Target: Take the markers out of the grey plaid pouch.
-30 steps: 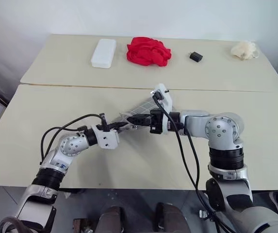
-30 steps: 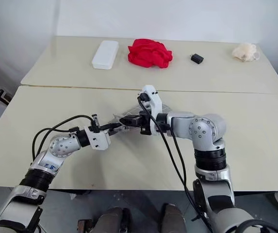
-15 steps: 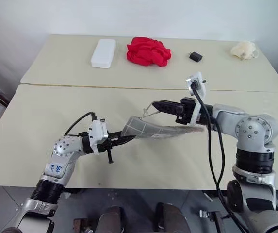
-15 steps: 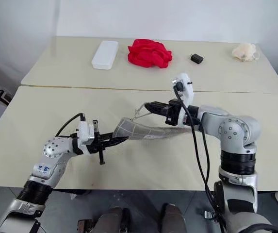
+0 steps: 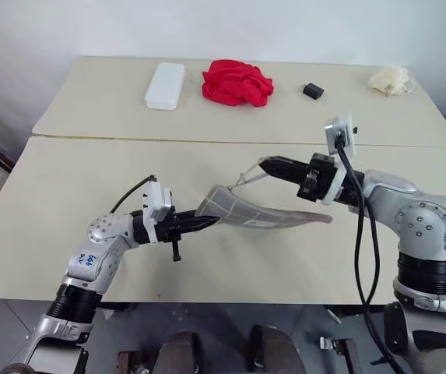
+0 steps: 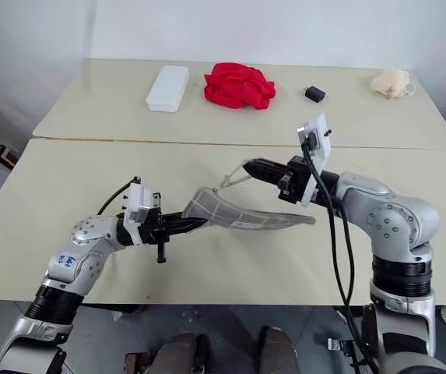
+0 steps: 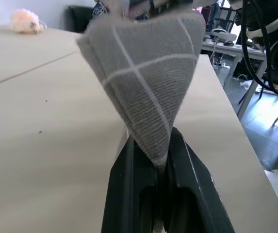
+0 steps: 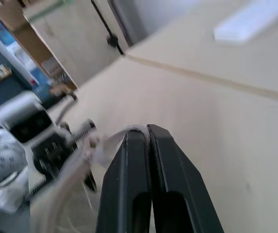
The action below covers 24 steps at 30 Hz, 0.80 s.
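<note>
1. Left gripper clamped on a corner of the grey plaid pouch, fabric pinched between its fingers.
2. Right gripper closed on the pouch's thin pull at the upper edge.
3. Pouch hangs stretched between both grippers above the near table.

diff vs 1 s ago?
The right hand pulled away toward the robot's right and upward, shut on the zipper pull of the grey plaid pouch. The left hand rolled over, still clamped on the pouch's corner. The pouch went from bunched between the hands to stretched out long. The white box, red cloth and small black object on the far table did not move.
</note>
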{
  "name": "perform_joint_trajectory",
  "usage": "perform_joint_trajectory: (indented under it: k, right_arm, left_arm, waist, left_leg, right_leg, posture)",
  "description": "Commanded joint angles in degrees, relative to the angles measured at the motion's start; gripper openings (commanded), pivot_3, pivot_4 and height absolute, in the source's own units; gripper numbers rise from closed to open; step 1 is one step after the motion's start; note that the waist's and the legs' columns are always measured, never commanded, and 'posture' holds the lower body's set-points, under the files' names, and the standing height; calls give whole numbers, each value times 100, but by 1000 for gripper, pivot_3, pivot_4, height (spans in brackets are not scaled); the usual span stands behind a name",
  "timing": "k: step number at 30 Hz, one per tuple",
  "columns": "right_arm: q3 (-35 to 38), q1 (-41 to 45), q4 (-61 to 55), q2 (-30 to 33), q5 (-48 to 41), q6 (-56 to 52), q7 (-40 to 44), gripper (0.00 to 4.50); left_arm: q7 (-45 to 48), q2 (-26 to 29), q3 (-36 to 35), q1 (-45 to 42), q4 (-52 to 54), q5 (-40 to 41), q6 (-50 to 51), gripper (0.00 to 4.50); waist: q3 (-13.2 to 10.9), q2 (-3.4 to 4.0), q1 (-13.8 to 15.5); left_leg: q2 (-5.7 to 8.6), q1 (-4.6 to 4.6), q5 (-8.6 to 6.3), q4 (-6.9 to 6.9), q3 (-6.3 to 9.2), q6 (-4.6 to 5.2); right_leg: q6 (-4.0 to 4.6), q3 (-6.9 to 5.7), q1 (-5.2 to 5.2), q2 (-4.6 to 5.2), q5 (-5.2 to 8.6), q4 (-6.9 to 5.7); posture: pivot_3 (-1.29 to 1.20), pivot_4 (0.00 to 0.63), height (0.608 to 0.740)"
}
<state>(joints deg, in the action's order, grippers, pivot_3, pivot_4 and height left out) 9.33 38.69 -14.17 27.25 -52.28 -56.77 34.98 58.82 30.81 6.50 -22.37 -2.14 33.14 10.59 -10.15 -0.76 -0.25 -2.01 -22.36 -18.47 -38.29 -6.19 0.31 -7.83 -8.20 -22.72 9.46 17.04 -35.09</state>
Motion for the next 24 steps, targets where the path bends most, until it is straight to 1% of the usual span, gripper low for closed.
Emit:
perform_joint_trajectory:
  k: [1,3,5,7,11,14,17,19,24]
  right_arm:
    - [45,273,-517,-137,32,661,166,47]
    - [-203,225,-694,-81,138,859,465,47]
    - [-503,95,-849,163,364,1009,833,47]
    - [-620,-7,-869,337,510,1097,979,47]
    - [-487,-192,-666,659,751,1200,1021,47]
    - [-360,-306,-435,917,969,1356,1095,47]
    - [-182,-444,-189,1173,1135,1585,1231,47]
    - [-76,-469,-108,1209,1118,1661,1266,47]
    - [254,-769,76,1553,1211,1867,1508,47]
  left_arm:
    - [-153,-133,-205,-14,-160,150,601,0]
    - [-386,-259,-322,-111,-211,234,994,0]
    - [-590,-384,-530,-187,-195,521,1497,0]
    - [-682,-461,-743,-225,-144,748,1841,0]
    - [-866,-578,-1269,-281,-144,1161,2286,0]
    - [-933,-594,-1533,-295,-223,1218,2332,0]
    - [-885,-549,-1677,-272,-275,1197,2372,0]
    - [-878,-577,-1791,-281,-309,1208,2373,0]
    - [-476,-397,-1837,-194,-283,1110,2306,0]
  waist:
    - [0,0,5]
    - [0,-1,35]
    - [0,-1,49]
    - [0,-1,37]
    - [0,-1,19]
    - [0,-1,17]
    - [0,-1,20]
    - [0,-1,21]
    - [0,-1,36]
  left_leg:
    - [0,-1,0,-1,0,0]
    - [2,-3,0,-3,4,0]
    - [4,-4,-1,-8,11,1]
    - [5,-5,-1,-10,13,2]
    - [3,-3,-1,-10,12,1]
    - [3,-3,-1,-12,11,1]
    - [4,-2,-1,-10,9,1]
    - [4,-2,-1,-11,8,2]
    - [4,-2,-1,-11,8,1]
  right_leg:
    - [0,0,0,0,0,0]
    - [0,0,1,0,0,0]
    - [0,-2,6,0,0,1]
    - [-1,-2,7,1,-1,3]
    - [-1,-2,8,1,-1,1]
    - [-1,-2,8,0,-1,0]
    - [-1,-2,8,0,-1,1]
    - [-1,-2,8,0,-1,2]
    - [-1,-2,9,0,-1,4]
  posture:
    - [0,150,740]
    - [0,150,740]
    - [0,150,740]
    - [0,150,740]
    - [0,150,740]
    - [0,150,740]
    - [0,150,740]
    - [0,150,740]
    - [0,150,740]
